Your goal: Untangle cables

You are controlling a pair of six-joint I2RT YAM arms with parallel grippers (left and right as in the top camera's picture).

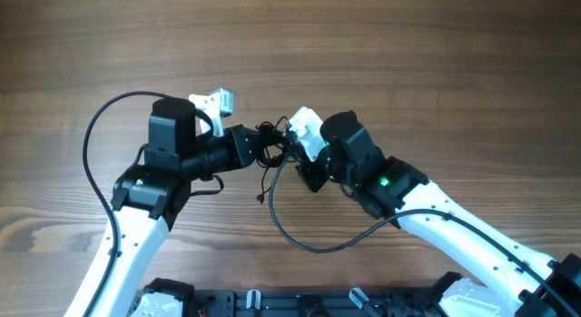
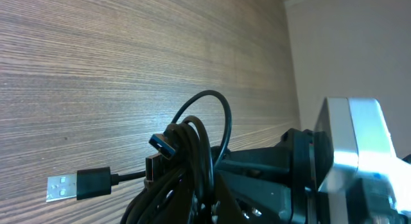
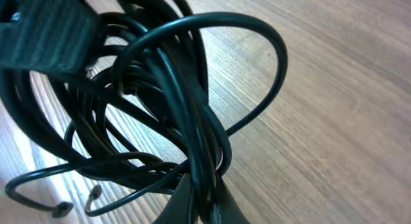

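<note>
Tabletop [image 1: 436,72] of brown wood grain spreads under the cables [image 1: 270,143], which are bunched in one dark knot between my two wrists. Left of that knot my left arm [image 1: 136,199] reaches in, and right of it my right arm [image 1: 436,217]. My left gripper [image 1: 257,146] meets the knot's left side, but its fingers merge with the black strands, so I cannot tell whether it grips. My right gripper [image 3: 200,199] is pinched narrow on several strands at the knot's right side. Below the knot one thin strand [image 1: 264,183] trails away over the wood. Left of the knot, in my left wrist view, a silver USB plug [image 2: 64,186] sticks out. A smaller dark plug [image 2: 164,145] pokes from the knot itself.
</note>
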